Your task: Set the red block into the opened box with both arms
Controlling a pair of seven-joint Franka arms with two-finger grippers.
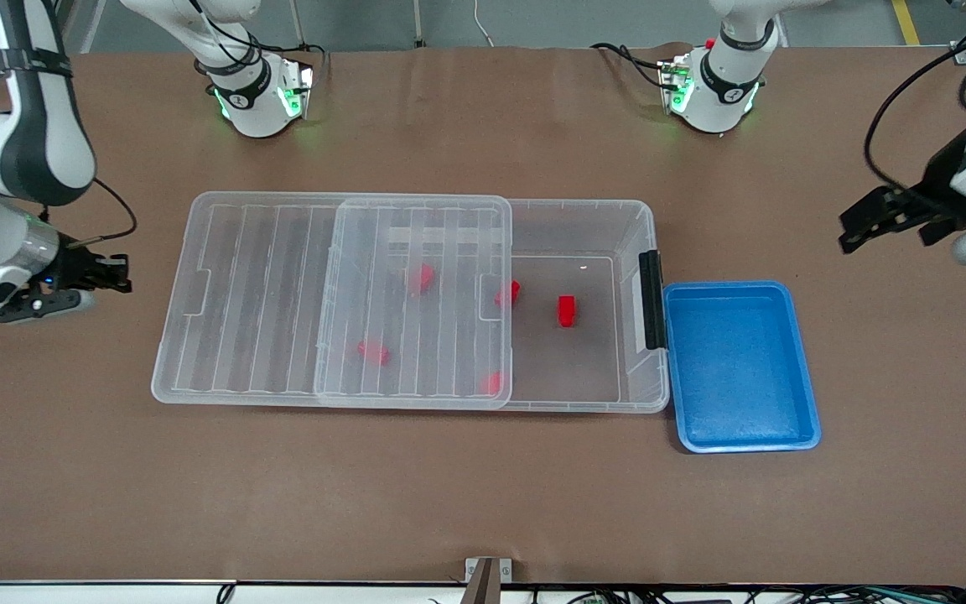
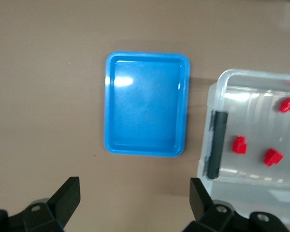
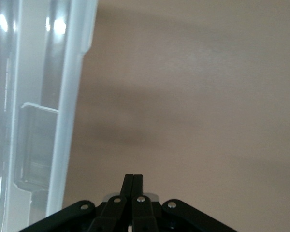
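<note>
The clear box [image 1: 630,220] lies mid-table, its ribbed lid [image 1: 416,243] slid toward the right arm's end, leaving the part by the black latch [image 1: 652,299] uncovered. One red block [image 1: 566,310] rests in the uncovered part, another [image 1: 508,293] sits at the lid's edge, and three more show through the lid. My left gripper [image 1: 845,233] hangs open and empty over the left arm's end of the table; in its wrist view [image 2: 134,193] it is over bare table near the box [image 2: 222,79]. My right gripper [image 1: 122,277], shut on nothing, is beside the lid's end [image 3: 134,178].
A blue tray [image 1: 739,365] stands empty against the latch end of the box, also seen as the blue tray [image 2: 146,104] in the left wrist view. Brown table surface [image 1: 483,503] stretches around the box. Both arm bases stand along the table's edge farthest from the front camera.
</note>
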